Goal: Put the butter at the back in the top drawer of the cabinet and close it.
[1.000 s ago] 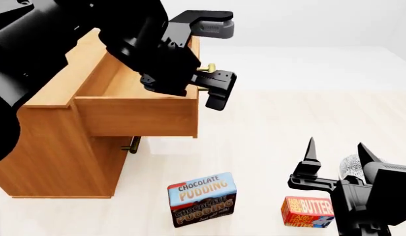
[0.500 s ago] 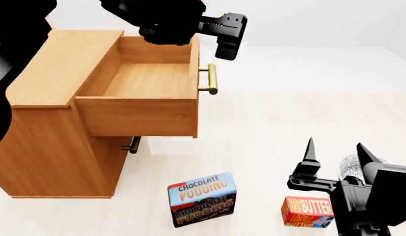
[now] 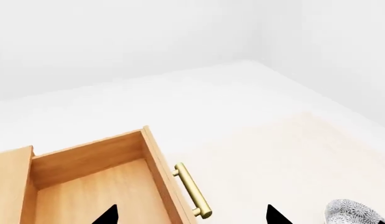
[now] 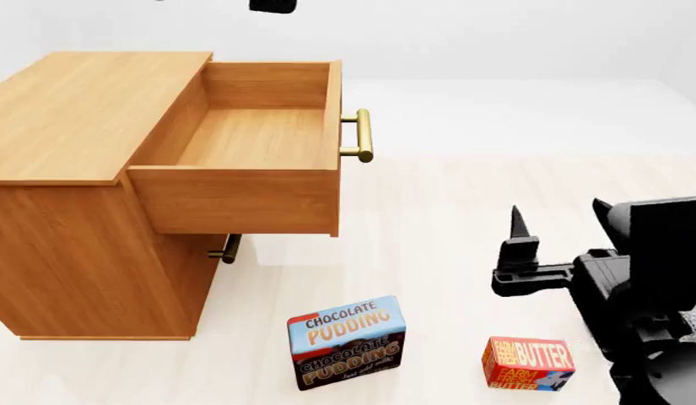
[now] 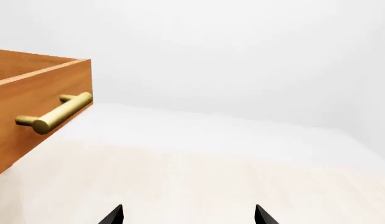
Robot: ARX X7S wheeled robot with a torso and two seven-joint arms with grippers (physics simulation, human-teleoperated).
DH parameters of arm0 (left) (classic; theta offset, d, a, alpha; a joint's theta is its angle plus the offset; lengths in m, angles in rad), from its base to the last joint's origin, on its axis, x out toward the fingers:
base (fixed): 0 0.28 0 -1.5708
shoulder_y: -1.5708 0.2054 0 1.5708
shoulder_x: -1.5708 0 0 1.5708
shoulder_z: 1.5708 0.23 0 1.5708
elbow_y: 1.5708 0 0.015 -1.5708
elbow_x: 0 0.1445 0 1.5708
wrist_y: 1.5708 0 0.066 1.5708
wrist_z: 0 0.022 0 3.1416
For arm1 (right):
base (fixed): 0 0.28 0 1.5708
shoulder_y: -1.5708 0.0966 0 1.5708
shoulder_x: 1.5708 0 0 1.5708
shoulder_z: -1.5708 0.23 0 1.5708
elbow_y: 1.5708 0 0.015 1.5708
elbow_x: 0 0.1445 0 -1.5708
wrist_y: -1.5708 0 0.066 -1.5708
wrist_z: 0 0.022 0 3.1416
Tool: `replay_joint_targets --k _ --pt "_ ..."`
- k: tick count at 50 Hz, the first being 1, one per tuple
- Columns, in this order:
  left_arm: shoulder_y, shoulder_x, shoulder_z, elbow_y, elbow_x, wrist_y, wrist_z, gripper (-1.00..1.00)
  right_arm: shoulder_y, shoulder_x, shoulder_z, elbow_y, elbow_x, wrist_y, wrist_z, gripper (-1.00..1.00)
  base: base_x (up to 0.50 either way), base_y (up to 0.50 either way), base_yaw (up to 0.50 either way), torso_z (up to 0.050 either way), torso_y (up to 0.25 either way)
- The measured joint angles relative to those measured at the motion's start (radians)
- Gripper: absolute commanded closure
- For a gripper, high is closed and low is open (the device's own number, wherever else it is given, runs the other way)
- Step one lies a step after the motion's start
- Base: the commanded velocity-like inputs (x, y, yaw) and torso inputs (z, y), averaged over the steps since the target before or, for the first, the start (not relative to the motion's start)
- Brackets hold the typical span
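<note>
From the head camera I see my right tool (image 4: 563, 232) hanging with its two dark fingers spread wide and nothing between them, above the pale floor (image 4: 461, 219). The butter (image 4: 528, 364), a small red-orange box with yellow lettering and blue edges, lies on the floor just below and slightly nearer me than that tool, apart from it. Further to the tool's left stands the larger blue-and-brown chocolate pudding box (image 4: 347, 341), upright on the floor and well apart from the butter. Beyond the pudding box, on the far left of the tool, rises the cabinet (image 4: 72, 169), orange-brown wood, its top drawer (image 4: 257, 135) pulled fully out and bare inside, the brass bar handle (image 4: 364, 135) on its front pointing toward the open floor. A second brass handle (image 4: 225, 250) peeps out beneath the drawer. My left tool (image 3: 190, 215) is almost out of the head view, only a dark scrap at the top edge; in its own wrist camera just two black fingertips (image 3: 108, 215) show, held far apart and gripping nothing, with the open drawer and its handle straight below them. The right wrist camera likewise shows two separated black tips over bare floor, the drawer front and handle off to one side and well ahead.
</note>
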Motion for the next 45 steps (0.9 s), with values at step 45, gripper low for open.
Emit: replay_joint_targets --k 45 --pt "0.427 -0.699 -0.172 0.956 0.028 0.502 -0.029 -1.0 1.698 0.389 -1.854 0.455 -0.093 0.056 -1.341 -1.0 0.0 0.0 0.0 0.0 0.0"
